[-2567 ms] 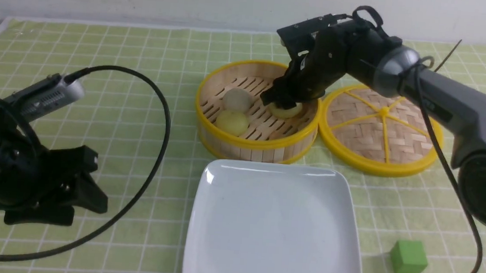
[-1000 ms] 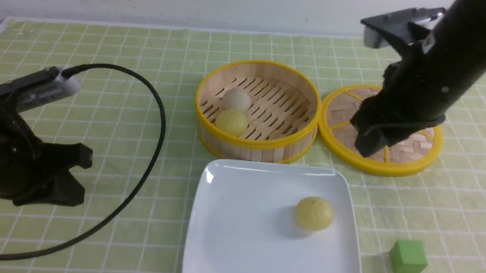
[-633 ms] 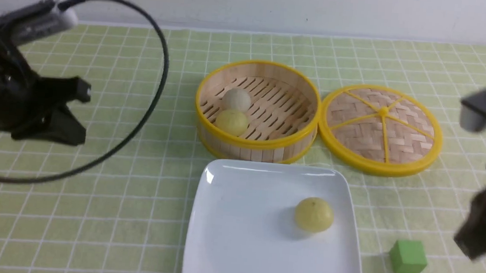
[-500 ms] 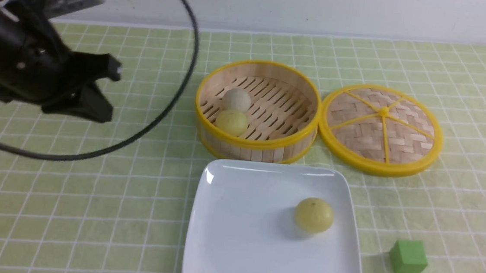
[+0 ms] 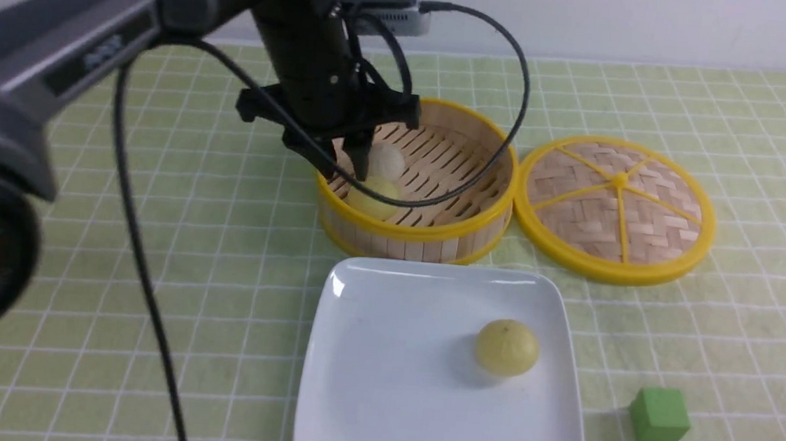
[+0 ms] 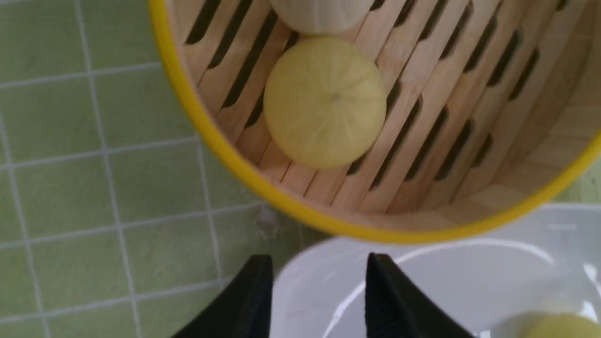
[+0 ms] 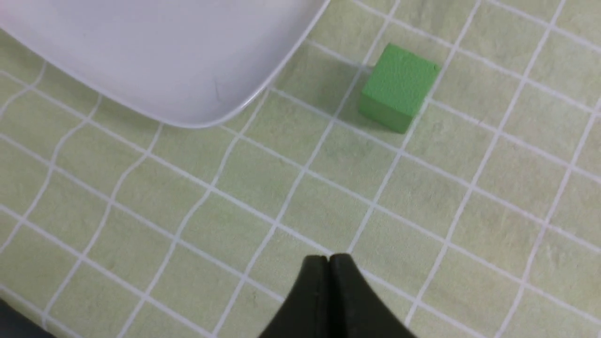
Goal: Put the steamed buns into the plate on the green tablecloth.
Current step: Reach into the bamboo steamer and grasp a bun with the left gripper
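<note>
My left jaws stood apart with nothing between them, hanging above the 8 o'clock side of the bamboo steamer (image 5: 433, 241) and lined up over the pale yellow bun (image 6: 324, 101) there. In the left wrist view the tips were clear of it. A second before, that arm had been parked low, well out at the plate's 9 o'clock, with its jaws together, so it had swung across and opened them on the way. The off-white bun (image 5: 389, 158) lay just beside the yellow one, seemingly touching it, at about 10 o'clock in the steamer.

My right jaws were pressed together and empty over bare green tablecloth (image 7: 188, 197) near the green cube (image 7: 399, 87). That arm had pulled back from above the woven lid (image 5: 618, 210) and all but left the front view.

The other yellow bun (image 5: 507, 346) sat where it had been, on the white square plate (image 5: 387, 388), toward its 2 o'clock. The plate lay at the steamer's 6 o'clock.

I read this as a handover: one bun delivered, two left in the steamer, and the left arm taking the second. I judged it needed a straight descent around the yellow bun, minding the steamer wall and the neighbouring bun.
</note>
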Controlling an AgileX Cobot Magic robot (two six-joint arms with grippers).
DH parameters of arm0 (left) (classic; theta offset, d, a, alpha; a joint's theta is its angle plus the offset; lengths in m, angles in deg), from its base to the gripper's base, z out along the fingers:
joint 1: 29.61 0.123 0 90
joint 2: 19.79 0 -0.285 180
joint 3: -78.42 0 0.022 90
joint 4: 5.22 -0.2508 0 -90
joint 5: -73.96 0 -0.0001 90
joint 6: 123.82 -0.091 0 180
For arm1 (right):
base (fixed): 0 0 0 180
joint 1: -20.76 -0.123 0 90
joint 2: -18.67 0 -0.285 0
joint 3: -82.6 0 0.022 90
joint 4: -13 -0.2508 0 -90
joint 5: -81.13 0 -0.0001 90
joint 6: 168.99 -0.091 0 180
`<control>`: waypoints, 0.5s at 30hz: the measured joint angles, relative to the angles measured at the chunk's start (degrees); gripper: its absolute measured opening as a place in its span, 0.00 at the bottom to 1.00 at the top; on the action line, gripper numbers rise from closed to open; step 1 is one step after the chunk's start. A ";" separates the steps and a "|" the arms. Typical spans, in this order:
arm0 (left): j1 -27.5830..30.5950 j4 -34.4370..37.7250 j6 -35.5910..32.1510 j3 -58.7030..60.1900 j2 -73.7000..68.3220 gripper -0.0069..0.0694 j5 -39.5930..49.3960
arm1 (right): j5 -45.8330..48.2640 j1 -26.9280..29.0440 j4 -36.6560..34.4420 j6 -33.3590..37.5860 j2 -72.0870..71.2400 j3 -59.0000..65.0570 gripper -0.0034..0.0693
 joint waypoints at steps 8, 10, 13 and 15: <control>0.00 -0.07 2.01 -10.50 -10.05 0.67 0.38 | -0.11 0.00 -0.04 0.00 0.00 0.00 0.04; 0.00 0.12 2.01 -10.87 -10.82 0.67 -0.21 | -0.24 0.00 -0.04 -0.04 0.00 0.00 0.05; 0.00 0.40 2.01 -11.07 -11.85 0.67 -0.54 | -0.24 0.00 -0.04 -0.04 0.00 0.00 0.05; 0.00 0.40 2.01 -11.07 -12.23 0.67 -0.67 | -0.24 0.00 -0.04 -0.04 0.00 0.00 0.05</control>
